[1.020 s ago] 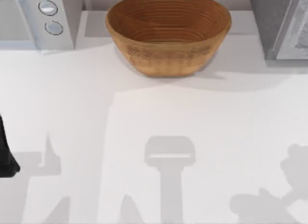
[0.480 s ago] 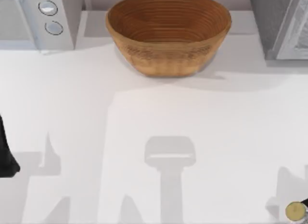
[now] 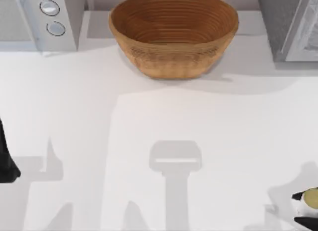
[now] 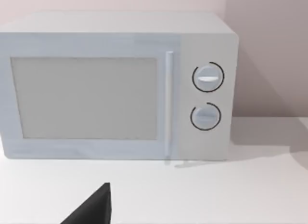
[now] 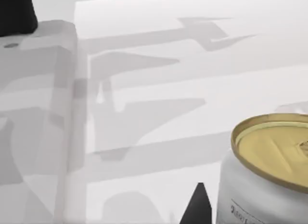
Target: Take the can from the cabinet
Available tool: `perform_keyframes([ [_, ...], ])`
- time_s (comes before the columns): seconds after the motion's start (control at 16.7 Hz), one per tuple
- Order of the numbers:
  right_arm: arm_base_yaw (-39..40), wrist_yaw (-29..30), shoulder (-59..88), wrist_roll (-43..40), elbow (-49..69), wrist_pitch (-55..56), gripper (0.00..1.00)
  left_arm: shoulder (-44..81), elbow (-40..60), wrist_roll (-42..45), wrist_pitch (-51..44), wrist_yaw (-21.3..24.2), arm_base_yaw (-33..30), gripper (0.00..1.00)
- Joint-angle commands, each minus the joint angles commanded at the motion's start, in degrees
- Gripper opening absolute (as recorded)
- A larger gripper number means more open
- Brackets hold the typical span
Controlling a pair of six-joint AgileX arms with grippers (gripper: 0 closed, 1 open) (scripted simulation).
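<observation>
My right pincer (image 3: 304, 209) holds can (image 3: 311, 196) upright at worktop (image 3: 149, 121) near right corner, clear of cabinet (image 3: 288, 25). Left pincer parked at left edge, grip state unclear.

The can (image 5: 262, 180) is white with a pale gold lid and small dark print. The basket (image 3: 173, 35) is brown with ridged coils. The microwave (image 4: 115, 86) is pale grey-white, the table (image 3: 149, 121) white, the fingers (image 5: 196, 207) black.

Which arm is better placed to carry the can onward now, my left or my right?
The right. The right gripper is at the can by the table's right edge; the left gripper sits idle at the far left edge.
</observation>
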Motion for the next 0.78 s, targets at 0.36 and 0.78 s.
perform_keyframes([
  [0.36, -6.47, -18.93, 21.34, -31.30, 5.79, -14.32, 0.00, 0.00, 0.00, 0.00, 0.00, 0.00, 0.00, 1.00],
  [0.78, -10.53, -29.54, 32.70, -48.95, 9.18, -22.04, 0.00, 0.00, 0.00, 0.00, 0.00, 0.00, 0.00, 1.00],
])
